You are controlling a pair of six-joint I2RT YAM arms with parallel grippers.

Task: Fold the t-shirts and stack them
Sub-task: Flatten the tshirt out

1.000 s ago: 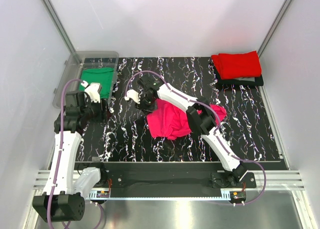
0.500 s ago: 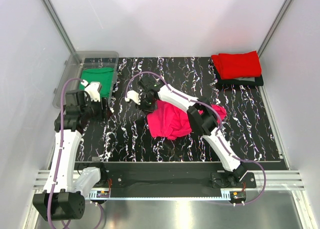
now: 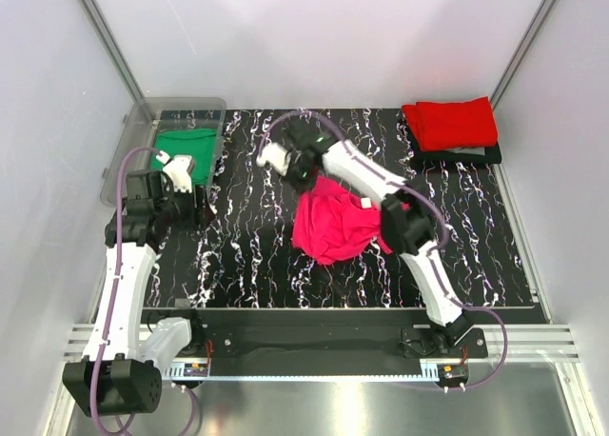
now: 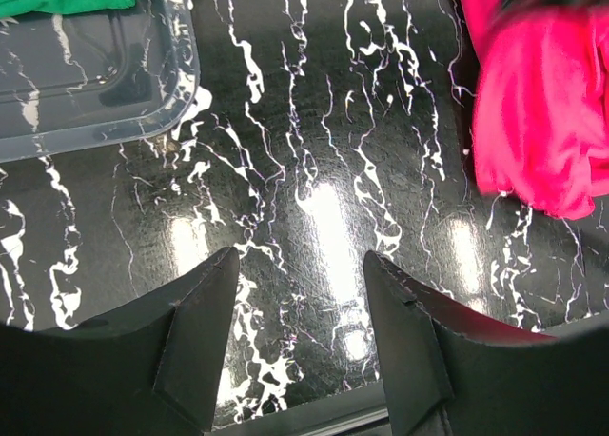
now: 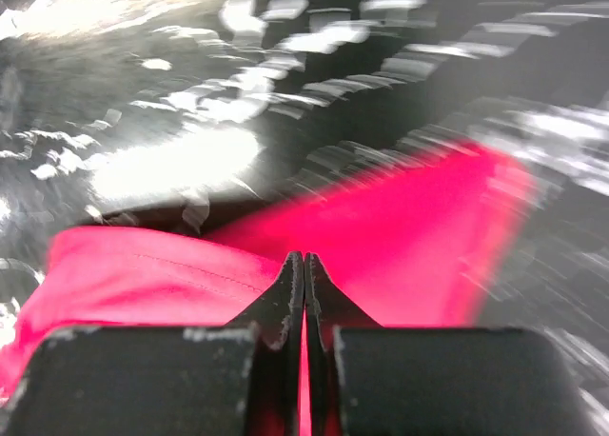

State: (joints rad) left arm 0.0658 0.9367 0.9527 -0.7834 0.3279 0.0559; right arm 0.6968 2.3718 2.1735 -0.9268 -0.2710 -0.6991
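A crumpled magenta-pink t-shirt [image 3: 333, 227] lies mid-table; it also shows in the left wrist view [image 4: 542, 112] and the right wrist view [image 5: 381, 236]. My right gripper [image 3: 306, 174] is shut on its far edge, with pink cloth pinched between the closed fingers [image 5: 304, 274]. A folded red t-shirt [image 3: 450, 122] sits on a dark folded one at the far right. A green t-shirt [image 3: 183, 148] lies in the clear bin. My left gripper [image 3: 202, 206] is open and empty above bare table [image 4: 300, 265], left of the pink shirt.
The clear plastic bin [image 3: 141, 122] stands at the far left corner; its corner shows in the left wrist view [image 4: 95, 112]. White walls and metal posts enclose the black marbled table [image 3: 476, 236].
My right gripper has moved to the right and toward the far side, dragging the pink t-shirt's edge with it; the shirt has shifted right and changed shape. The left arm has barely moved.
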